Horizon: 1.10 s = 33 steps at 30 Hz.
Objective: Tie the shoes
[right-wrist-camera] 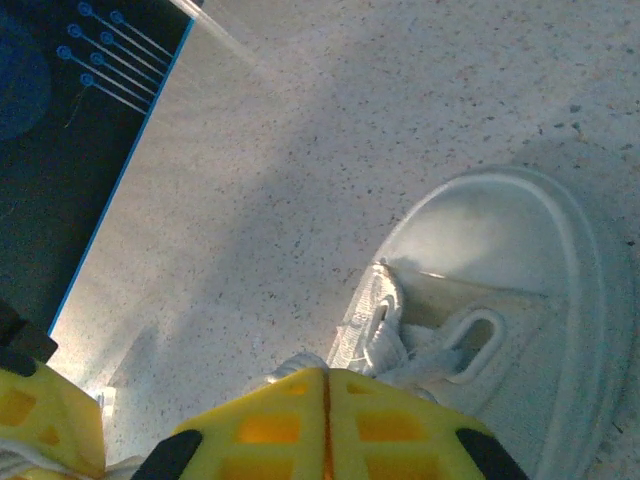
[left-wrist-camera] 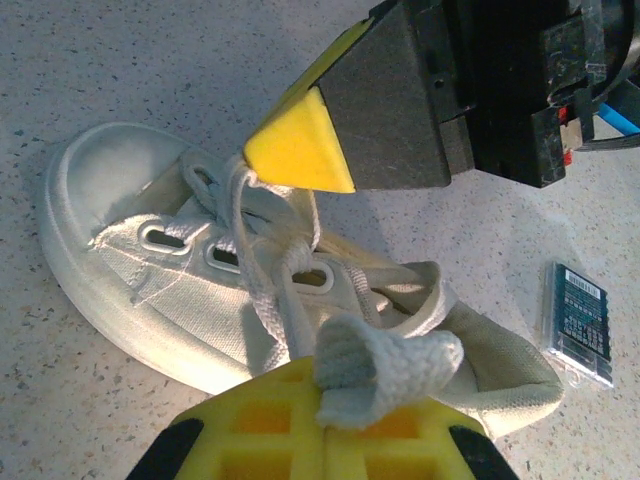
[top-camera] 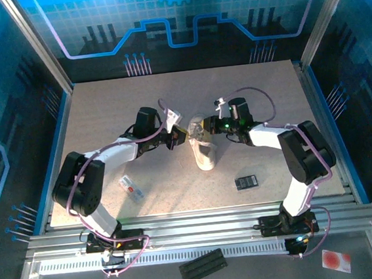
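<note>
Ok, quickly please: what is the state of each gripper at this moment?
Left gripper: closed, holding a lace loop of the sneaker.
Right gripper: closed, pinching a lace strand.

Black device right on table; white-and-red packet left, well apart.

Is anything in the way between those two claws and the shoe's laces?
Nothing visible is. The left gripper and the right gripper are each pinched shut on a lace of the sneaker. The small black device and the white-and-red packet lie off to the sides, apart from it.
</note>
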Motion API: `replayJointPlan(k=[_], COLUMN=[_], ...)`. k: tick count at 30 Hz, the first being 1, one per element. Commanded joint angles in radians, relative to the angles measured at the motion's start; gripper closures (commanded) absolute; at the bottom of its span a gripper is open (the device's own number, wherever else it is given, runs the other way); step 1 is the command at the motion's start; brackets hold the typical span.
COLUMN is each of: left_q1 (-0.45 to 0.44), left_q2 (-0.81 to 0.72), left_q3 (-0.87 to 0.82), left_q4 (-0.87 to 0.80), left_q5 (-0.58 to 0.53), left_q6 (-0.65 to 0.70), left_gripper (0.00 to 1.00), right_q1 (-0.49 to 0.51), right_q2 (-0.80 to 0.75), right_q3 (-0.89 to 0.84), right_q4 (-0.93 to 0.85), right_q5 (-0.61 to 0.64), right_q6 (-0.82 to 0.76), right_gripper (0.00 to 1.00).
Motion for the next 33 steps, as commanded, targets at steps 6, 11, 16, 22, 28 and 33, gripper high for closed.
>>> replayJointPlan(k=[6,11,16,22,28,33], left_q1=[0.007,0.007,0.007,0.006,0.006,0.006], left_q2=[0.034,0.032,0.034,0.048,0.054,0.054], left_q3=[0.056,0.066,0.069,0.081,0.093,0.09], left_q4=[-0.003,-0.013,-0.011,-0.001,-0.001,-0.003], left_q5=[0.051,0.056,0.063,0.068,0.082,0.089], left_q6=[-0.028,-0.024,-0.025,-0.037,-0.044,-0.047], left_gripper=[1.0,1.0,1.0,1.0,1.0,1.0], right_q1=[-0.027,-0.067,-0.046,0.083,0.139,0.18], right_q2=[-0.063,-0.148,-0.248,-0.269,-0.189,-0.169], right_q3=[-0.022,0.007,0.02,0.047,0.118,0.146], right_q4=[-0.036,-0.192,-0.485,-0.702,-0.773,-0.784], right_q5=[-0.006,-0.1,-0.133,-0.03,0.071,0.171], right_q6=[-0.006,-0.111,-0.326,-0.58,-0.674,-0.725], right_gripper=[0.74,0.63,0.58,0.57,0.56,0.55])
